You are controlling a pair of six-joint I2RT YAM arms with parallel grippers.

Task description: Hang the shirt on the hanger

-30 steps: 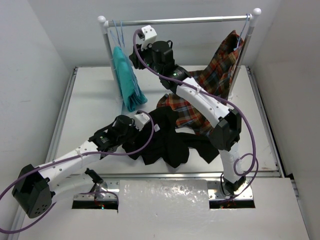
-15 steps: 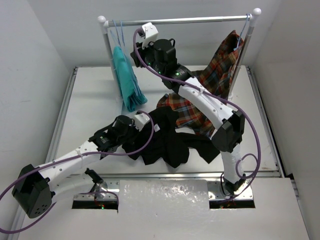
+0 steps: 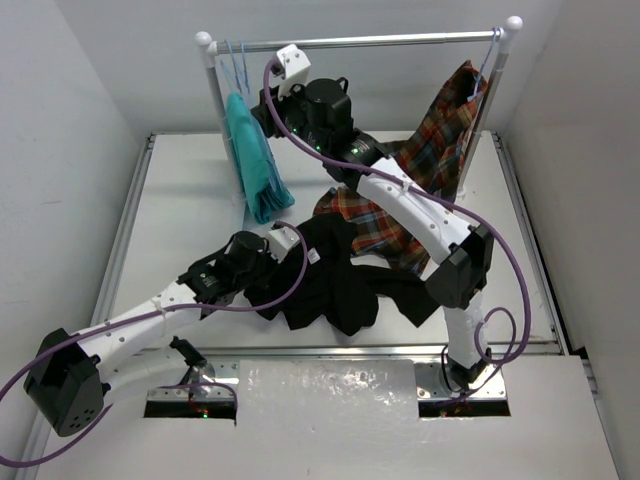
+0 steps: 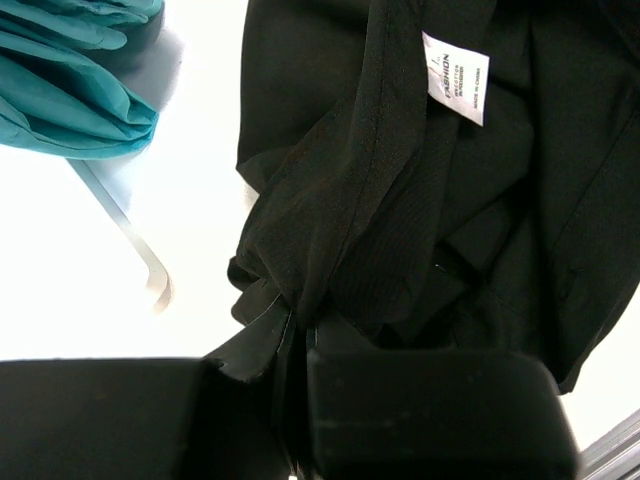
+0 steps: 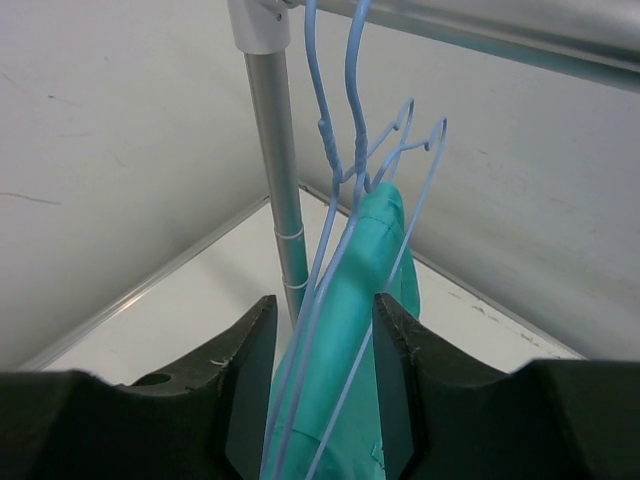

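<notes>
The black shirt lies crumpled on the table in front of the rack. My left gripper is shut on a bunched fold at its left edge; the left wrist view shows the fabric pinched between the closed jaws of that gripper. Pale-blue hangers hang at the rail's left end. My right gripper is raised beside them. In the right wrist view it is open, and the thin hanger wires pass between its jaws without being pinched.
A teal garment hangs on one hanger at the left post. A red-orange plaid shirt drapes from the right end of the silver rail down onto the table. White walls close in at the back and sides.
My right gripper has moved a little left and up, closer to the hangers at the rail's left end. The left gripper and the black shirt have not moved.
</notes>
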